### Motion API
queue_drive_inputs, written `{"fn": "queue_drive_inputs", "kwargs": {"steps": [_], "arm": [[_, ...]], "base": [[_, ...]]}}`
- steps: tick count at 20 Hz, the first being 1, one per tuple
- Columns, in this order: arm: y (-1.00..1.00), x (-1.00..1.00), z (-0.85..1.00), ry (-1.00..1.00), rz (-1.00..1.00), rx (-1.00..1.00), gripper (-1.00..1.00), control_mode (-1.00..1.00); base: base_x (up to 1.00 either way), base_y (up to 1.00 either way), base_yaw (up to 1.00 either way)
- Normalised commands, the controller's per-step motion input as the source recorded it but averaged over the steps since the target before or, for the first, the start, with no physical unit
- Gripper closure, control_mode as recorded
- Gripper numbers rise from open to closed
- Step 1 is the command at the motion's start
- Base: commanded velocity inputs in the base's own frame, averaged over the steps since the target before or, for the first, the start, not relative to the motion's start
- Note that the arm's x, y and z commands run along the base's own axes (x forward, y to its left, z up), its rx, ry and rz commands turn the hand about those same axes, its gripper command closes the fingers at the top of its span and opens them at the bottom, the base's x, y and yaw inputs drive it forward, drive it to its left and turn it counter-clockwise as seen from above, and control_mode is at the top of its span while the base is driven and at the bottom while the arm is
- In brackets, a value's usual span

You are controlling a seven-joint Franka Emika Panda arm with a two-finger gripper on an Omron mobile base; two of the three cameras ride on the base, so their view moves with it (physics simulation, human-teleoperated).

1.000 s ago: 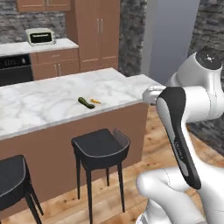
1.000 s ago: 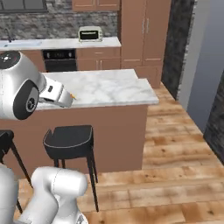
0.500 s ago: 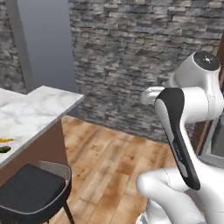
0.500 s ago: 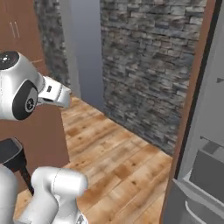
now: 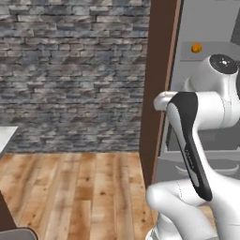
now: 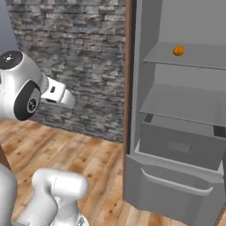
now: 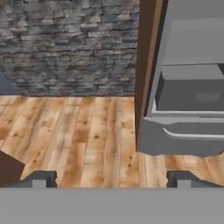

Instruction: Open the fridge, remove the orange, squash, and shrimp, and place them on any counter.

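The fridge [image 6: 176,132] stands open, its grey interior exposed beside a brown wooden panel [image 6: 129,70]. The orange [image 6: 178,50] sits alone on the upper shelf [image 6: 194,55], toward the back; it shows as well in the left base view [image 5: 196,48]. Below it are a bare second shelf [image 6: 185,103], a closed grey drawer [image 6: 176,145] and a lower bin with a pale curved handle [image 6: 174,183]. The tool [image 7: 111,179] is wide open and holds nothing, pointing down over the wooden floor [image 7: 87,131] short of the fridge front.
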Motion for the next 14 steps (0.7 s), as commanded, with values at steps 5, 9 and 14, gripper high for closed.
{"fn": "queue_drive_inputs", "kwargs": {"steps": [5,9,14], "arm": [[0.0,0.0,0.0,0.0,0.0,0.0,-1.0,1.0],[0.0,0.0,0.0,0.0,0.0,0.0,-1.0,1.0],[0.0,0.0,0.0,0.0,0.0,0.0,-1.0,1.0]], "base": [[0.26,-0.57,-0.14],[0.58,-0.97,-0.22],[0.92,-0.59,-0.18]]}}
